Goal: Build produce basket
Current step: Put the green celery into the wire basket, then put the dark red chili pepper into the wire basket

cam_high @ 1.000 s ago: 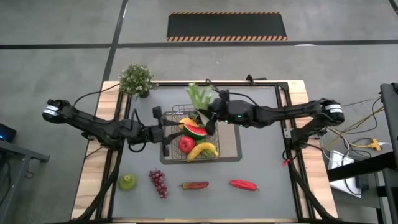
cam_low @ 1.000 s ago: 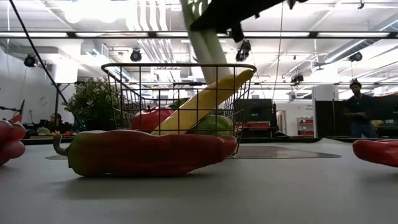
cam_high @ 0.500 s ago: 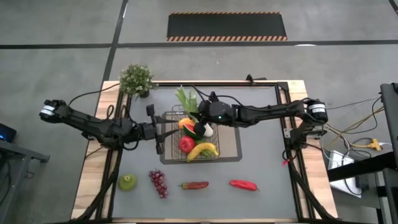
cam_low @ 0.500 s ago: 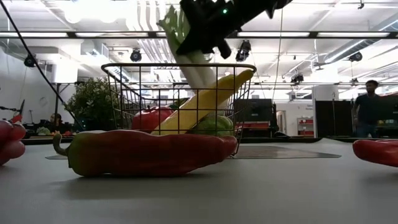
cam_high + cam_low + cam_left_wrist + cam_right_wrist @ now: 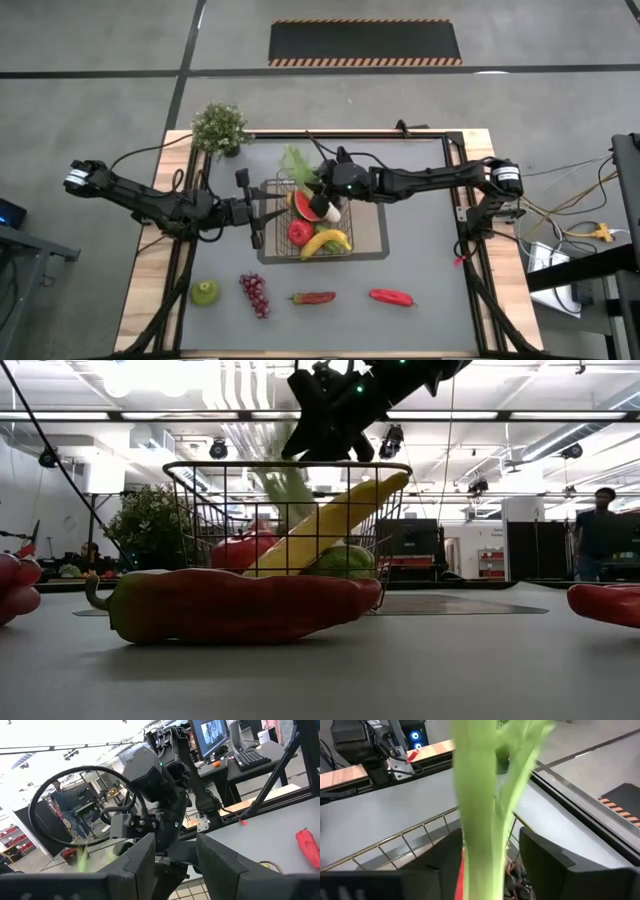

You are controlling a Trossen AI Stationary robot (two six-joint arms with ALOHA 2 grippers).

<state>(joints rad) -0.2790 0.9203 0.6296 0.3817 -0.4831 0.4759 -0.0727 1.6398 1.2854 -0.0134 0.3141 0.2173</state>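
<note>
The dark wire basket (image 5: 276, 187) stands on the grey mat and holds a watermelon slice (image 5: 303, 204), a red apple (image 5: 299, 232) and a banana (image 5: 328, 241). My right gripper (image 5: 325, 193) is over the basket's far part, opening around the long leek (image 5: 298, 160). In the low view the leek (image 5: 285, 495) reaches down inside the basket (image 5: 190, 510). My left gripper (image 5: 252, 209) is open just left of the basket; it does not touch the basket. My right gripper is letting go of the leek's stalk (image 5: 477, 840), still between its two fingers, about midway along. The fingers come slanting down from the table's right and lie across the stalk. The leek is tilted: its green leaves (image 5: 295, 157) point far-left, its white end (image 5: 331, 212) is over the fruit in the basket.
On the mat's near part lie a green pear (image 5: 205, 292), purple grapes (image 5: 254, 293), a green-tipped red pepper (image 5: 313, 297) and a red pepper (image 5: 390, 296). A potted plant (image 5: 220, 127) stands at the far left corner. A person (image 5: 598, 530) stands in the room behind.
My right gripper has gone toward the table's left edge and down with the leek. The leek has tipped over, and its lower part is now inside the basket. My left gripper has drawn back a little toward the table's left edge, still open.
</note>
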